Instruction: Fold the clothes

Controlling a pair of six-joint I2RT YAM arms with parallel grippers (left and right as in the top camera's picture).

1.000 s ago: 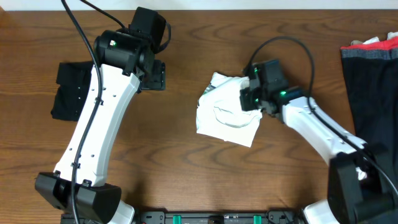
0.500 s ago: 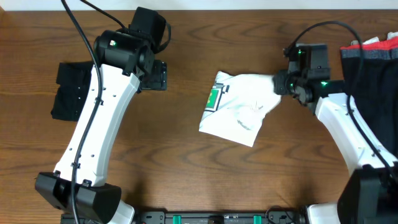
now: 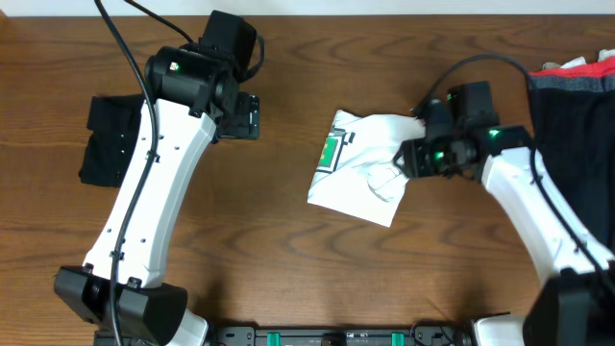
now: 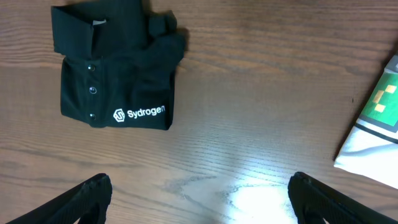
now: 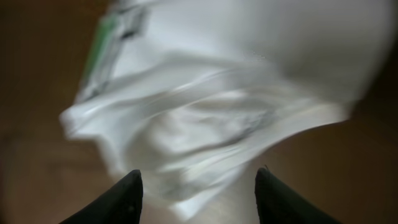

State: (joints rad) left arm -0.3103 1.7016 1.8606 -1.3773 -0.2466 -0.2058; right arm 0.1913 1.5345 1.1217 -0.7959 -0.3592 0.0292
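The white T-shirt [image 3: 360, 173] lies rumpled and partly folded at the table's middle, its green-and-white patch [image 3: 332, 152] facing up on the left side. My right gripper [image 3: 407, 159] hovers over the shirt's right edge. In the blurred right wrist view its jaws stand open, with white fabric [image 5: 224, 106] beneath and between the fingertips [image 5: 127, 193]. My left gripper [image 4: 199, 193] is open over bare wood, well left of the shirt, whose corner [image 4: 373, 140] shows at the right edge of the left wrist view.
A folded black shirt [image 3: 110, 139] with white "Sydrogen" lettering [image 4: 140, 112] lies at the far left. A pile of dark and red garments [image 3: 577, 106] hangs over the right edge. Bare wood [image 3: 288, 259] lies in front of the white shirt.
My right gripper pulled the shirt's edge out right, let go, then came back left over the shirt's right edge with jaws open. The shirt spread rightward. The left arm stayed put.
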